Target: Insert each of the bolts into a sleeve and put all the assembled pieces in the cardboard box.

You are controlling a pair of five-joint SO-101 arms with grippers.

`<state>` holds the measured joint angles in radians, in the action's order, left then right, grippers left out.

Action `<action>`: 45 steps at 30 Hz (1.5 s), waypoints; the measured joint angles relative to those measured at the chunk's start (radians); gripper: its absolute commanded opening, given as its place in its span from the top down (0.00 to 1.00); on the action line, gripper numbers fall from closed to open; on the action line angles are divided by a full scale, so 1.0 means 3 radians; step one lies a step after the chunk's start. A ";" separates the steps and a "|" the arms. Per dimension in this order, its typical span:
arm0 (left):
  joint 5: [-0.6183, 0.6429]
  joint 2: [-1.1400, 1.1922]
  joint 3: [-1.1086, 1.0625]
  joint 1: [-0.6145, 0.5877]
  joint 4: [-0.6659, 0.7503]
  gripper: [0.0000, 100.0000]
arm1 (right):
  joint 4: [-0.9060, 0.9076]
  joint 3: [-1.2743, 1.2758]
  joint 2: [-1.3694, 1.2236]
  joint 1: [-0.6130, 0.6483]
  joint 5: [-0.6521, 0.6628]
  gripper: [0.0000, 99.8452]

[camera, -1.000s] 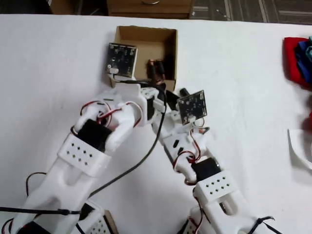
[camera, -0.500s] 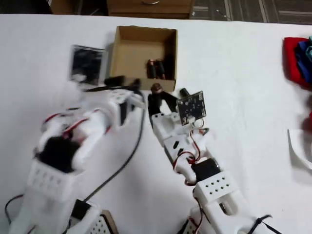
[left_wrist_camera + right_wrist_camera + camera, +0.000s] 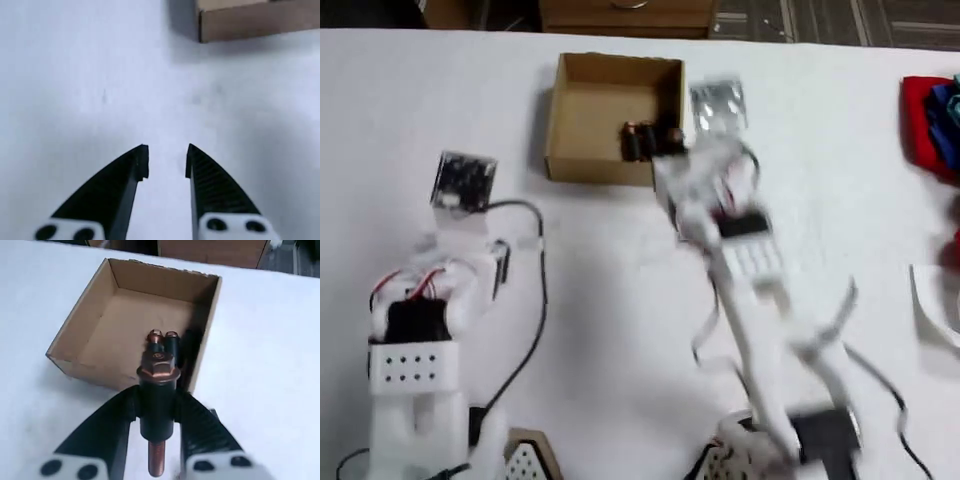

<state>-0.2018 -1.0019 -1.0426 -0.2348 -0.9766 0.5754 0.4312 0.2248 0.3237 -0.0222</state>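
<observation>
I log from my feeds: bolt (image 3: 158, 369) copper, sleeve (image 3: 156, 412) black. Right end effector (image 3: 157, 400) black; left end effector (image 3: 166, 160) black, one face ribbed. Cardboard box (image 3: 165, 285) plain brown, table (image 3: 75, 75) white, cloth (image 3: 925, 120) red.

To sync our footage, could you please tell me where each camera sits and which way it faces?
High view: above the table, looking down on the left arm, right arm, cardboard box.
Left wrist view: behind the open left gripper, facing the table.
Right wrist view: behind the right gripper holding a sleeved bolt.
All share the box.
</observation>
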 measured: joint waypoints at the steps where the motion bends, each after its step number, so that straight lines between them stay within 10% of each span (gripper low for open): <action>1: -0.0015 -0.0026 -0.0189 -0.0066 0.0159 0.86 | 0.0174 -0.0425 -0.0307 0.0005 0.0000 0.98; 17: 0.0199 -0.0133 -0.1667 -0.0685 0.1708 0.86 | 0.1391 -0.6050 -0.4659 0.0205 -0.0476 0.98; 45: 0.0199 -0.0133 -0.1667 -0.0680 0.1713 0.86 | 0.1555 -0.6173 -0.5125 0.0353 -0.0486 0.98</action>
<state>-0.1419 -1.0418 -1.5428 -0.4388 -0.4626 1.0418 -1.4208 -1.3126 0.4296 -0.1680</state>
